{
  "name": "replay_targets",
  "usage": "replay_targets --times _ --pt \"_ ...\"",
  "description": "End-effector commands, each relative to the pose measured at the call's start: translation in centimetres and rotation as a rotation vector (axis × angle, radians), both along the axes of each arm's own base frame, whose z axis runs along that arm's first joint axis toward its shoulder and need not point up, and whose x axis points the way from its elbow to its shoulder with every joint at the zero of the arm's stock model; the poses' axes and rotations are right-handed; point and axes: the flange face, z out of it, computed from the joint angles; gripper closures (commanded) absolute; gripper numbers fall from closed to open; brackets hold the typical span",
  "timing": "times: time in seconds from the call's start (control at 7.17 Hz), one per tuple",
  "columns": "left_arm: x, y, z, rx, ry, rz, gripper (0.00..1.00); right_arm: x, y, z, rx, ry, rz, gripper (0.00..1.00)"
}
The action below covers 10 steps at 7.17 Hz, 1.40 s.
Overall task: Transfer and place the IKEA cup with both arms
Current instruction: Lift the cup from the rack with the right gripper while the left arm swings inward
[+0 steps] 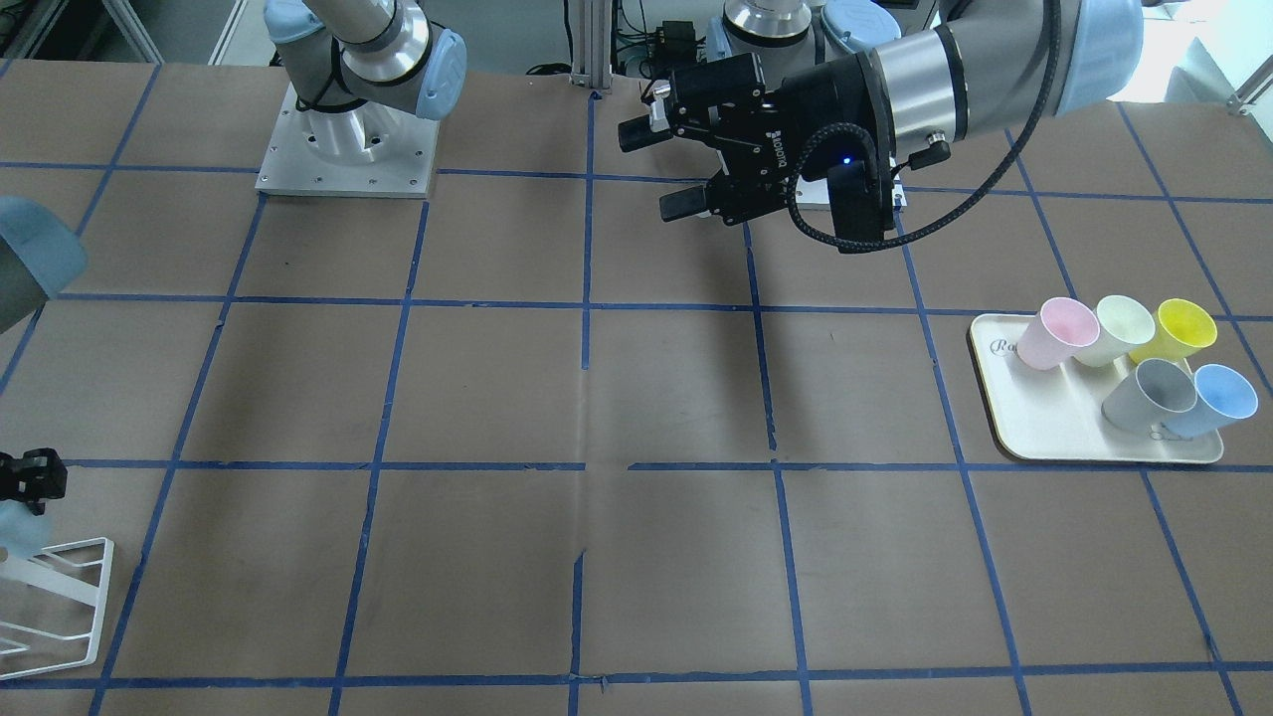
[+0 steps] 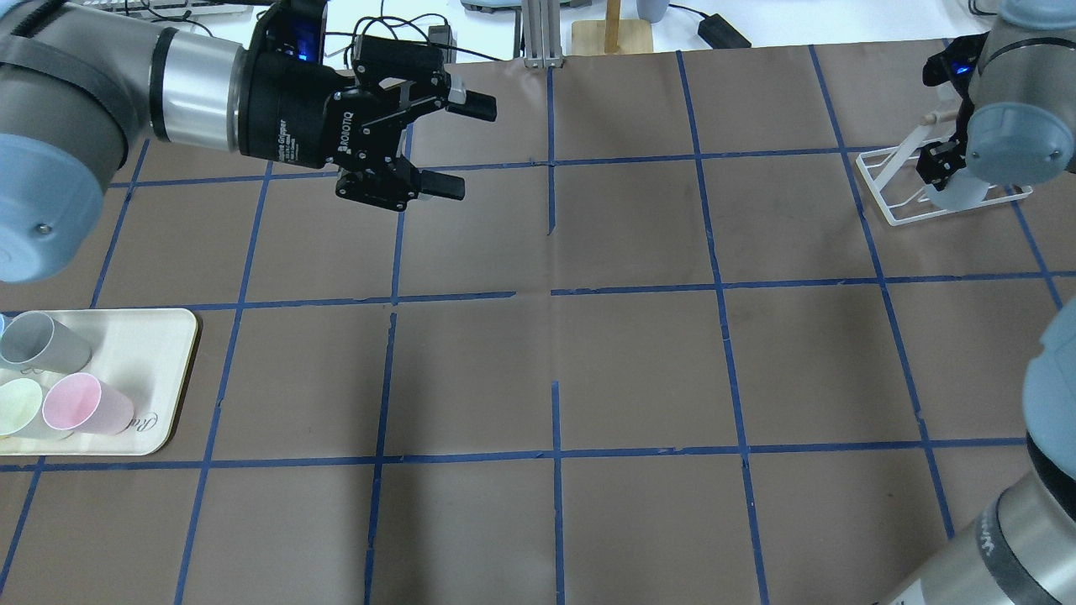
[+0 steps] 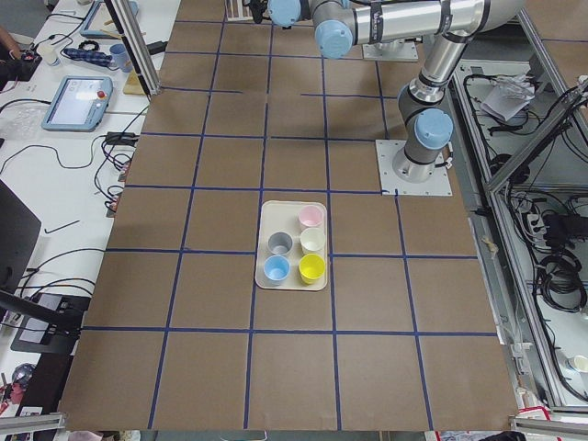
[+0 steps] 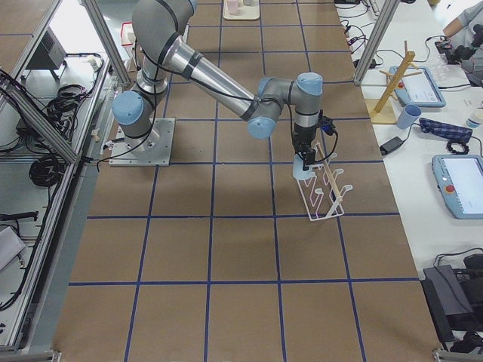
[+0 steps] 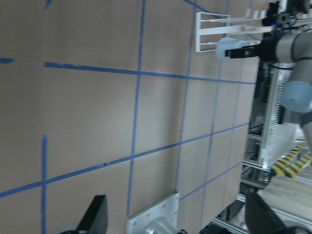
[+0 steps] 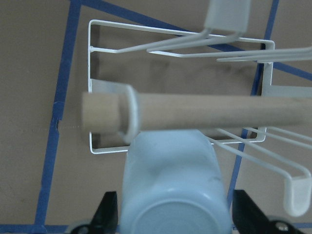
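1. The right gripper [image 6: 174,197] is closing on the cup [image 6: 170,165], with one black finger [image 6: 108,212] to each side. The cup's base faces the wrist camera.
2. A wooden dowel [image 6: 195,113] crosses that view just above the cup. The white wire rack [image 6: 90,87] lies beneath both.
3. In the overhead view the right gripper [image 2: 940,164] points down at the rack [image 2: 878,189], which stands on the far right part of the table [image 2: 639,370]. The cup [image 2: 965,195] shows pale just below the fingers. Whether it touches a prong I cannot tell.
4. The left gripper [image 2: 466,147] is spread wide and holds nothing. It lies level above the table with its fingers pointing toward the middle.
5. A cream tray [image 1: 1054,443] sits on the left arm's side, well apart from the rack. It bears five upright cups: the pink cup [image 1: 1054,333], cream cup [image 1: 1119,328] and yellow cup [image 1: 1183,328] in one row, and the grey cup [image 1: 1154,393] and second blue cup [image 1: 1218,398] touching in the other.
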Motion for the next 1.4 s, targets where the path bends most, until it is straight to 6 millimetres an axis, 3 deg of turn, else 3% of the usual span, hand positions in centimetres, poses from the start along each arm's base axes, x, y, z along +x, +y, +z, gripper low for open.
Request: replay_targets --times 0.0,0.28,0.7,0.98,1.26 --pt "-0.5 0.0 -3.2 0.003 0.291 0.072 0.0 0.3 -0.1 0.3 -0.008 -0.005 0.007 0.35" --pt "-0.6 0.0 -3.7 -0.027 0.304 0.069 0.0 0.3 -0.4 1.1 -0.024 -0.002 0.009 0.43" --pt "-1.3 -0.1 -3.9 -0.026 0.304 0.053 0.0 0.9 -0.1 5.0 -0.058 -0.03 0.018 0.44" --pt "-1.4 0.1 -3.8 -0.029 0.304 0.051 0.0 1.8 1.4 8.9 -0.085 -0.064 0.028 0.44" --pt "-1.5 0.5 -2.7 -0.031 0.305 0.05 0.0 3.0 3.9 14.2 -0.115 -0.077 0.043 0.45"
